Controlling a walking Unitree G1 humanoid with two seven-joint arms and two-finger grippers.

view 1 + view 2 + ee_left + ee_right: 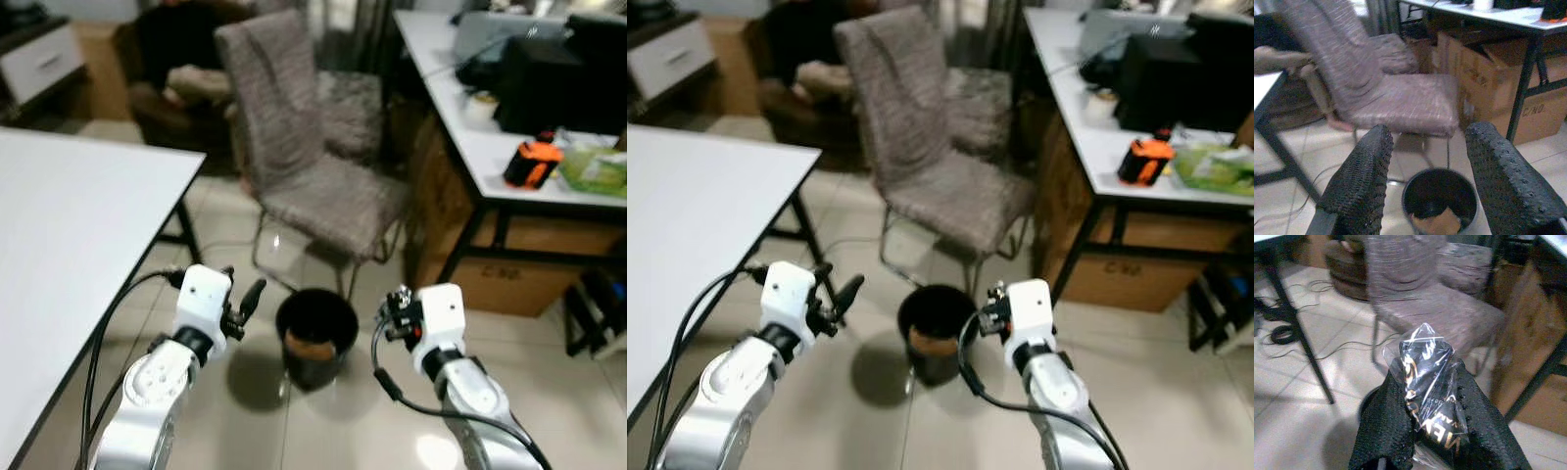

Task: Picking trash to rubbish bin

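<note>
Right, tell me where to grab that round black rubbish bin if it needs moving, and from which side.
Take the round black rubbish bin by its open top rim, coming straight down from above. It stands upright on the tiled floor, and the thin rim suits a pinch. The open left gripper beside it is free; the right gripper is shut on a crinkled plastic wrapper.

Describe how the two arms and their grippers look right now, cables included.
Both arms are silver with white block-shaped wrists. A black cable loops along each forearm. The left gripper has two long black fingers with a knobbly, textured surface; the right gripper has the same black textured fingers.
</note>
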